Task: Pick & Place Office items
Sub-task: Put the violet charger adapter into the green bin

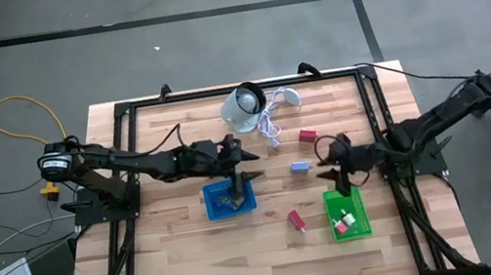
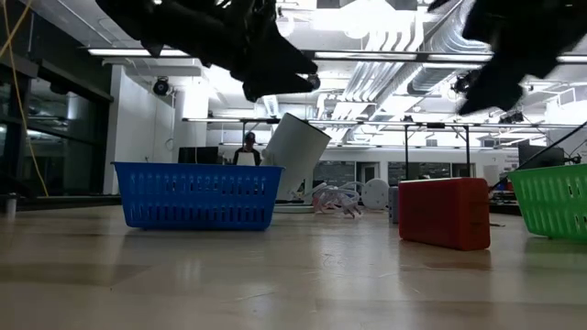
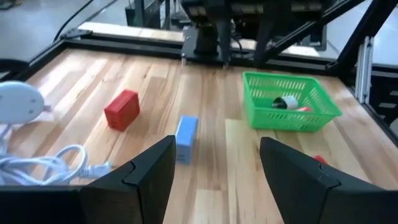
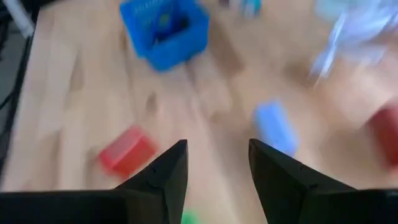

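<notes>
Your right gripper [image 1: 341, 174] hangs above the table with nothing between its spread fingers, just at the far edge of the green mesh basket [image 1: 362, 221]. The nearest loose piece is the small pale blue rectangular block [image 1: 301, 166] — it lies flat on the wood just beside this gripper, toward the left arm, with its long axis roughly across the table. The left gripper [image 1: 235, 177], also open and empty, waits over the blue mesh basket [image 1: 247, 203] — farther from the block. A red block [image 1: 306, 135] lies beyond, another red block [image 1: 295, 219] nearer you.
</notes>
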`<action>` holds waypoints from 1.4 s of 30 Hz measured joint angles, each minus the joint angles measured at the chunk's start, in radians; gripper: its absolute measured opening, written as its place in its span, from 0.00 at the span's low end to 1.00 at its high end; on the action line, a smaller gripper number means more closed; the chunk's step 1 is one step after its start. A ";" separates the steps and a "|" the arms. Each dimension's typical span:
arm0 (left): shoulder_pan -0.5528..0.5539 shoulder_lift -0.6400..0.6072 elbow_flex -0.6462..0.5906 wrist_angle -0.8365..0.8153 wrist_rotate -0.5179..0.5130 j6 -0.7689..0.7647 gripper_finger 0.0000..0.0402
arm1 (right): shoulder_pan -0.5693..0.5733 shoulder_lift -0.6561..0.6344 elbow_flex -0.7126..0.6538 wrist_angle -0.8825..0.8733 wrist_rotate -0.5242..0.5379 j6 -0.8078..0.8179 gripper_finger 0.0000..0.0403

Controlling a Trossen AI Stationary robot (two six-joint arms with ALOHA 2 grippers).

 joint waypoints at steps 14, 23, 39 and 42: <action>0.029 -0.108 0.000 -0.438 -0.078 -0.017 0.56 | -0.180 0.014 0.001 0.225 0.019 -0.301 0.39; 0.107 -0.177 0.000 -0.685 -0.092 -0.043 0.56 | -0.210 0.014 0.001 0.222 0.017 -0.301 0.39; 0.267 -0.183 0.000 -0.871 -0.092 -0.061 0.56 | -0.210 0.014 0.001 0.217 0.012 -0.301 0.39; 0.264 -0.177 0.000 -0.885 -0.090 -0.061 0.56 | -0.210 0.014 0.001 0.217 0.012 -0.301 0.39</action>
